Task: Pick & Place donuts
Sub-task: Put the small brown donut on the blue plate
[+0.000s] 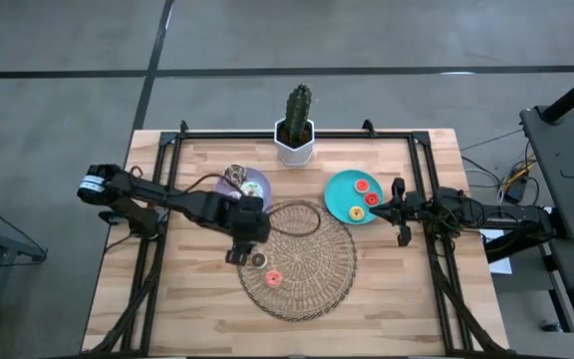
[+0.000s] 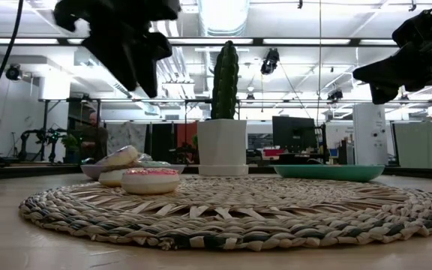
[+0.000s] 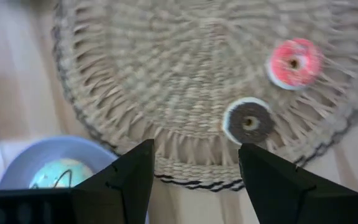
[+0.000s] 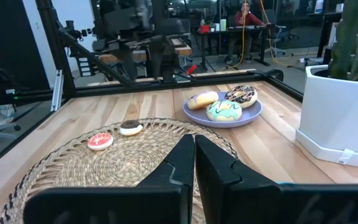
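One camera hangs above me, looking straight down on the whole counter (image 1: 207, 309). Another sits at counter height, close behind the wicker mat (image 2: 223, 214), facing the room. My left wrist camera looks down on that mat (image 3: 185, 81) from close by; my right wrist camera looks level across it (image 4: 104, 165).

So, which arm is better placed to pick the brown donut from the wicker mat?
Left. The left gripper hovers open right beside the brown donut on the wicker mat. The right gripper, shut, waits beyond the teal plate, farther away.
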